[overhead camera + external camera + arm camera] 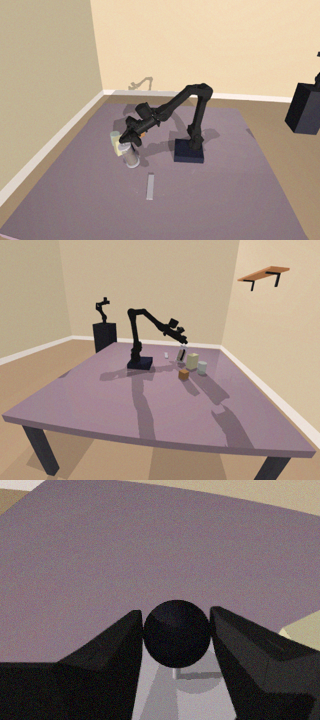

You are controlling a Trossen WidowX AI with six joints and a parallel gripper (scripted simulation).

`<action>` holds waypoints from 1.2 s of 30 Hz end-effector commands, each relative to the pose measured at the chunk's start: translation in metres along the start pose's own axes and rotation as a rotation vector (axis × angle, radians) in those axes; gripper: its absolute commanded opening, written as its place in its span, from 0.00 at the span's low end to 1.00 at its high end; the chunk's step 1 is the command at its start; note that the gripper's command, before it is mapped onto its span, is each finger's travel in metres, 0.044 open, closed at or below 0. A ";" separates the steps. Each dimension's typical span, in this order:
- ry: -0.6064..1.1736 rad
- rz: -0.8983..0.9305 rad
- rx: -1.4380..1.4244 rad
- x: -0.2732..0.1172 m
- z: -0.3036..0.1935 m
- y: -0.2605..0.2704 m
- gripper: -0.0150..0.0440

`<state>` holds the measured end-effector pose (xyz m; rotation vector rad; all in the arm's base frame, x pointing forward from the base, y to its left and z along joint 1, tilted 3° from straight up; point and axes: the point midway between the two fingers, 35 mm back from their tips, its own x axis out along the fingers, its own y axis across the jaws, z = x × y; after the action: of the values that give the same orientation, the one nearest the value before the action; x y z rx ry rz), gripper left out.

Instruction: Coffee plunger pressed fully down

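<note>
One arm reaches from its dark base [188,154] across the purple counter [144,405], and its claw [176,630] is pinching the black round knob [176,633] of the coffee plunger, one finger [122,645] against each side of the knob. In the wrist view a thin pale rod [174,673] shows below the knob, leading to the grey lid [192,690] of the press. The coffee press [129,155] is a clear glass cylinder with brownish contents and a pale ring at its foot; it stands on the counter in front of and to one side of the arm's base. In the exterior view the press [181,353] appears tilted, its top leaning toward the claw. Just beside the press stands a pale yellow box [192,361], with a pale green cylinder [202,367] next to that box; whether box and press touch cannot be determined. An orange-brown cube [183,374] sits near these, apart from them. A flat grey strip [150,186] lies on the counter, well apart from the press. A dark pedestal [104,336] carrying a second small arm stands on the floor beyond the counter.
</note>
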<state>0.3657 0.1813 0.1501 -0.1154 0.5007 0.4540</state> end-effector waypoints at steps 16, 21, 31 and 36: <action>0.025 -0.001 0.004 0.005 -0.006 0.000 0.46; 0.025 -0.001 0.004 0.006 -0.006 0.000 0.46; 0.004 0.000 0.000 0.003 0.001 0.000 0.46; 0.004 0.000 0.000 0.003 0.001 0.000 0.46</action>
<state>0.3681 0.1826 0.1497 -0.1160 0.5033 0.4540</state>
